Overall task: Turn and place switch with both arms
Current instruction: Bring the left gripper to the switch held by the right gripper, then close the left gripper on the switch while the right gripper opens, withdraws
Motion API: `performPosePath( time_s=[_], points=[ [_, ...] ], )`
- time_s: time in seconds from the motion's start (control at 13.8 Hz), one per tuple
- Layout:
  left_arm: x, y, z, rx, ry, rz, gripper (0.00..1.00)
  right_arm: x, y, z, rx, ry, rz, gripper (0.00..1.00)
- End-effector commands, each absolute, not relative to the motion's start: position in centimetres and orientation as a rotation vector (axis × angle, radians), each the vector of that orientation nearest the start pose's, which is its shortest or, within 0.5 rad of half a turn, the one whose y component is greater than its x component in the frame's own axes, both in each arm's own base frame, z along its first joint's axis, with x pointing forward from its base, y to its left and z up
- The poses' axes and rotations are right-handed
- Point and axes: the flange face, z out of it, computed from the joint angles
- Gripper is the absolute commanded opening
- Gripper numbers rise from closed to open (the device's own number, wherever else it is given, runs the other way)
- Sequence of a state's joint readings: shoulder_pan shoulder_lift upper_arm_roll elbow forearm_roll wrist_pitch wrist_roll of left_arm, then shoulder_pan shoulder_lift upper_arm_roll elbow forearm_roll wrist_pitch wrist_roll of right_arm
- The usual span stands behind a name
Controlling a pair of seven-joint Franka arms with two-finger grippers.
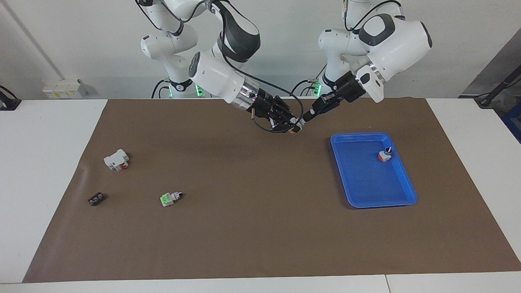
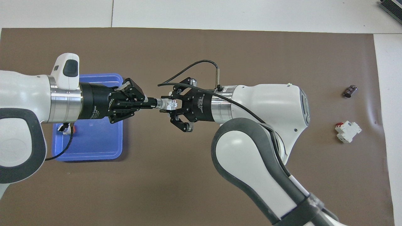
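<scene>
The switch [image 1: 296,128] is a tiny white-grey block with an orange patch, held in the air between both grippers over the brown mat [image 1: 252,228]. It also shows in the overhead view [image 2: 167,104]. My right gripper [image 1: 290,125] is shut on the switch's body; it shows in the overhead view too [image 2: 173,106]. My left gripper [image 1: 306,119] meets it head-on and is shut on the switch's short black knob, as the overhead view [image 2: 153,103] also shows.
A blue tray [image 1: 366,183] [image 2: 94,144] lies toward the left arm's end and holds a similar switch with a dark-blue knob [image 1: 385,155] [image 2: 64,129]. Toward the right arm's end lie a white-and-red switch [image 1: 117,159] [image 2: 348,131], a white-and-green switch [image 1: 170,198] and a small black part [image 1: 96,199] [image 2: 350,91].
</scene>
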State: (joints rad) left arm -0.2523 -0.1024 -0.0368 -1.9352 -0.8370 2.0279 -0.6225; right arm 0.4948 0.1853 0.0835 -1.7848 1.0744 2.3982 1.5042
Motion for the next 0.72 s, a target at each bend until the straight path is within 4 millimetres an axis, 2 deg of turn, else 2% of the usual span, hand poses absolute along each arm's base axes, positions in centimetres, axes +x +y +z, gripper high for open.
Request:
performPosePath(
  time_s=[0.0,0.36,0.65],
  points=[
    [51.02,-19.96,56.78,2.159,0.972,-0.319,0.0,54.09,36.14,50.51,-1.547,1.644,0.721,0.0],
    [51.08,-19.87,56.72,1.989,1.352,-0.471,0.0,54.12,36.04,50.61,-1.545,1.644,0.719,0.0],
    [51.22,-19.67,56.27,1.828,1.756,-0.523,0.0,53.99,35.99,51.1,-1.541,1.64,0.72,0.0]
  ],
)
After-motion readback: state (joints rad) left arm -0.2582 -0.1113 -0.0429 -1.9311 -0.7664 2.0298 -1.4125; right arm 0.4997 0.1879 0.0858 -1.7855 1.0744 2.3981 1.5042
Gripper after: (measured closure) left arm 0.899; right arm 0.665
